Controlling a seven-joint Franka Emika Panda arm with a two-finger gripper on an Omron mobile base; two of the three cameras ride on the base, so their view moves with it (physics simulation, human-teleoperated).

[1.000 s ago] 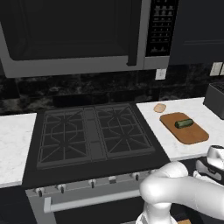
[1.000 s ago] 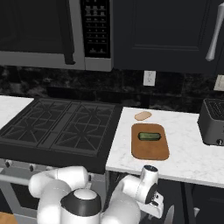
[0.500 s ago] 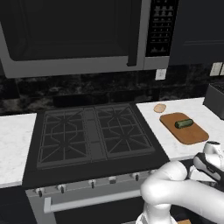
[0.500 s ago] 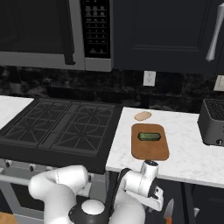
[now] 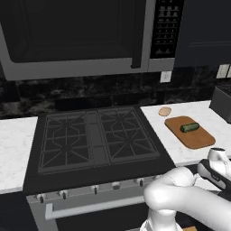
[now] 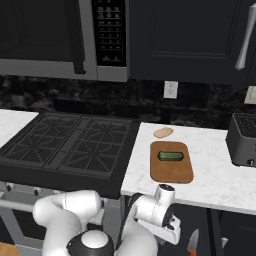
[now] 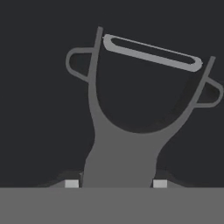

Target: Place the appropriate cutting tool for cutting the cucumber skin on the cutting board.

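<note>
A grey Y-shaped peeler (image 7: 131, 131) with a light blade bar across its top sits close in the hand view. Its handle runs down between my fingertips (image 7: 72, 183), and my gripper (image 7: 116, 183) is shut on it. In the right base view the gripper (image 6: 172, 234) hangs low, below the counter's front edge, in front of the brown cutting board (image 6: 171, 172). The short dark green cucumber (image 6: 170, 156) lies on the board's far half. From the left base view the board (image 5: 196, 137) and cucumber (image 5: 190, 127) are at the right.
A flat tan round item (image 6: 163, 132) lies behind the board. A dark toaster (image 6: 243, 140) stands to the right on the white counter (image 6: 215, 175). The black stove (image 5: 97, 137) is to the left. An orange-handled knife (image 6: 192, 242) shows low beside the gripper.
The hand has shifted slightly left and up below the counter edge. The board and cucumber have not moved.
</note>
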